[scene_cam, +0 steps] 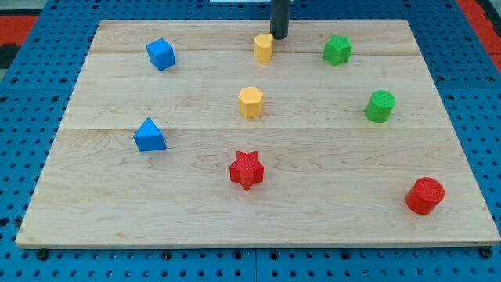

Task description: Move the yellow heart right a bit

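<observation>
The yellow heart (263,47) lies near the view's top, at the middle of the wooden board (117,211). My tip (279,37) is just to the right of it and slightly toward the top, very close to its upper right edge. I cannot tell whether they touch. A second yellow block, a hexagon (250,102), lies below the heart toward the board's centre.
A green star (337,49) lies right of the tip. A green cylinder (380,106) is at the right and a red cylinder (425,195) at the lower right. A red star (246,169) is at the lower middle. A blue cube (160,54) and a blue triangle (149,135) are at the left.
</observation>
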Tool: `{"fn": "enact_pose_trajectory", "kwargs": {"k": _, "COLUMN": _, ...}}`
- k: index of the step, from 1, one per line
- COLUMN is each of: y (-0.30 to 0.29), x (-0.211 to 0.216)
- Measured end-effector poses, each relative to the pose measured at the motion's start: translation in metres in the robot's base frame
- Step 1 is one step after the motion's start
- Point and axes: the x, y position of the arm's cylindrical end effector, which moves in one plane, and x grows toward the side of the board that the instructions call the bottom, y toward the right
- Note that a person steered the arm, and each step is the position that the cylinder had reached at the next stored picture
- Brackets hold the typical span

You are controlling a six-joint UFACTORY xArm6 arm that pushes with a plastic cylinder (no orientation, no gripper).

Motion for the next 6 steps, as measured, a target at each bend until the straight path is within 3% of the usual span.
{"fn": "enact_pose_trajectory", "kwargs": {"k": 1, "y": -0.042, "x": -0.012}}
{"fn": "enact_pose_trajectory", "kwargs": {"k": 2, "y": -0.06, "x": 0.015}}
{"fn": "enact_pose_trajectory", "kwargs": {"k": 3, "y": -0.026, "x": 0.03}}
{"fn": "enact_pose_trajectory", "kwargs": {"k": 4, "y": -0.03, "x": 0.031}}
{"fn": "enact_pose_trajectory", "kwargs": {"k": 5, "y": -0.048, "x": 0.071}}
{"fn": "enact_pose_trajectory", "kwargs": {"k": 6, "y": 0.003, "x": 0.084}}
